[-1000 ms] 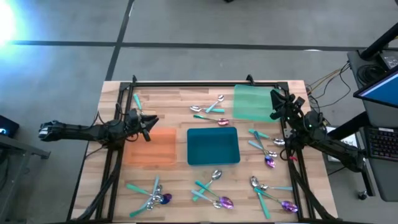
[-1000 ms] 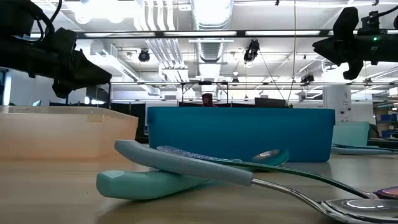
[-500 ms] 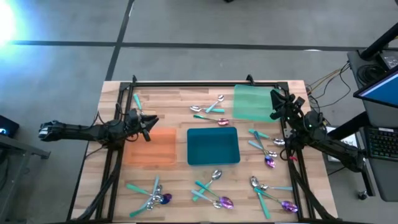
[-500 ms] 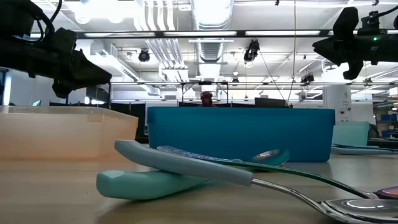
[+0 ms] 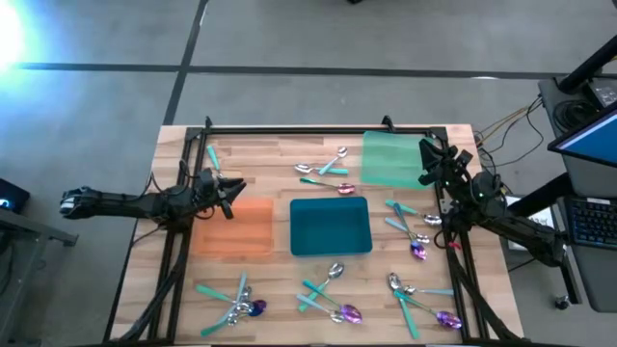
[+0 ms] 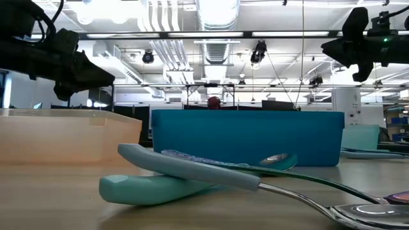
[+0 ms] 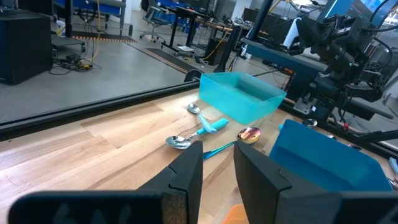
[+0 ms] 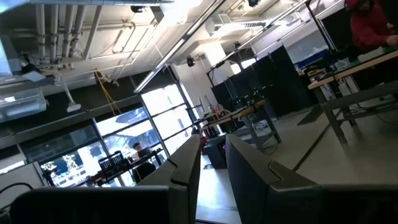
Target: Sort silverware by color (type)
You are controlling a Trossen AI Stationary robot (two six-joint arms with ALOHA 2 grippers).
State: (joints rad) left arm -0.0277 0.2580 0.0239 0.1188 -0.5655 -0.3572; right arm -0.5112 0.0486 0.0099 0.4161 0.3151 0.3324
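1. Nearest the low camera, two teal-handled pieces (image 6: 192,176) lie crossed on the table (image 6: 51,204), with a shiny spoon head at the frame's lower right. None of the silverware is in a tray yet.

2. From above, the silverware sits in loose clusters: three along the bottom of the frame (lower left (image 5: 234,301), centre (image 5: 328,294), lower right (image 5: 416,297)), one right of the teal tray (image 5: 409,226), and one above it (image 5: 326,173). A lone teal piece (image 5: 212,156) lies at the upper left. Teal-handled and iridescent purple pieces are mixed in every pile.

3. The orange tray (image 5: 234,227), teal tray (image 5: 330,226) and green tray (image 5: 390,159) all look bare to me.

4. My left gripper (image 5: 231,188) hovers at the orange tray's upper edge; its wrist view shows the fingers (image 7: 186,177) parted by only a narrow gap, grasping nothing.

5. My right gripper (image 5: 427,166) hangs at the green tray's right edge, aimed up at the ceiling in its wrist view; its fingers (image 8: 186,168) are likewise nearly closed on empty air.

6. Compared with a second ago, neither arm has moved and no utensil has shifted. The only change is far back in the room, where a red shape (image 6: 213,101) behind the teal tray has moved slightly.

7. I judge the sorting hasn't started; either arm must open and descend on a nearby pile first.
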